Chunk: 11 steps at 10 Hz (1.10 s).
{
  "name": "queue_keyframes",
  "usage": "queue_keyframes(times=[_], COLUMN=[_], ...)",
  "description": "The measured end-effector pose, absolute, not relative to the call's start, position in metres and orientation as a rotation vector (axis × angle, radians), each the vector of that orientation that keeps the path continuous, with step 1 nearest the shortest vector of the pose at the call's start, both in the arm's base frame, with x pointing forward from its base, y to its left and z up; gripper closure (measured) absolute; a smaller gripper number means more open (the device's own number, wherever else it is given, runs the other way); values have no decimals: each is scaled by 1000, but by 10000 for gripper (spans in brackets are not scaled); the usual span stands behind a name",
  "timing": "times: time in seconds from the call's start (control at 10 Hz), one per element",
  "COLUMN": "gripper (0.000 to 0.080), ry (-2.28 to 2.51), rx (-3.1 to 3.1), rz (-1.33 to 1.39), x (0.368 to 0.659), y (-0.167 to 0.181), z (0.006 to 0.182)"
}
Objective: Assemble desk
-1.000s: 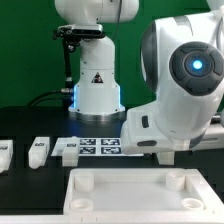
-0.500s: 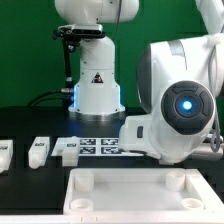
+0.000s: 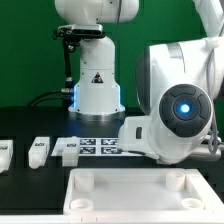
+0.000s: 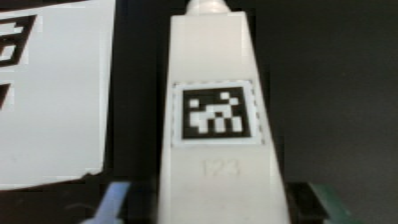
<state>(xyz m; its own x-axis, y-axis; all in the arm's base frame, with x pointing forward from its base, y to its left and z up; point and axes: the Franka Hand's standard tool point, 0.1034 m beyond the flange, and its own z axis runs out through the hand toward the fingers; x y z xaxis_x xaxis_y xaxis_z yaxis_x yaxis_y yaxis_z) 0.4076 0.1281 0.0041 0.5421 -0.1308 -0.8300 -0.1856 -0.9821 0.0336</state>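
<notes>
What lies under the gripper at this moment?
A white leg with a square tag lies on the black table between the fingers; the marker board sits beside it. The table beneath the leg is bare.

leg (image 4: 217,60): square tag (image 4: 215,110); faint raised "123" below | robot base (image 3: 97,100): triangle warning sign (image 3: 97,80)

Lying flat, rim and corner sockets up: white tabletop (image 3: 130,198). Lying behind it, toward the exterior view's left: three white legs (image 3: 38,151). Lying tag-up: fourth leg (image 4: 217,110).
</notes>
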Motion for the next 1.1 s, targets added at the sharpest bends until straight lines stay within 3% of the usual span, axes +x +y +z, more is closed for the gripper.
queue_keyframes(times=[0.1, 0.2, 0.3, 0.5, 0.6, 0.9, 1.0, 1.1], gripper=[515, 515, 515, 515, 515, 515, 514, 514], ry=[275, 254, 224, 177, 136, 168, 173, 168], rx=[-2713, -2694, -2688, -2767, -2811, -2905, -2919, -2924], rz=[1437, 1455, 1411, 1200, 1134, 829, 728, 633], x=[410, 420, 447, 491, 499, 509, 520, 547], y=[128, 126, 120, 111, 113, 115, 115, 111], z=[7, 28, 59, 100, 107, 102, 114, 146])
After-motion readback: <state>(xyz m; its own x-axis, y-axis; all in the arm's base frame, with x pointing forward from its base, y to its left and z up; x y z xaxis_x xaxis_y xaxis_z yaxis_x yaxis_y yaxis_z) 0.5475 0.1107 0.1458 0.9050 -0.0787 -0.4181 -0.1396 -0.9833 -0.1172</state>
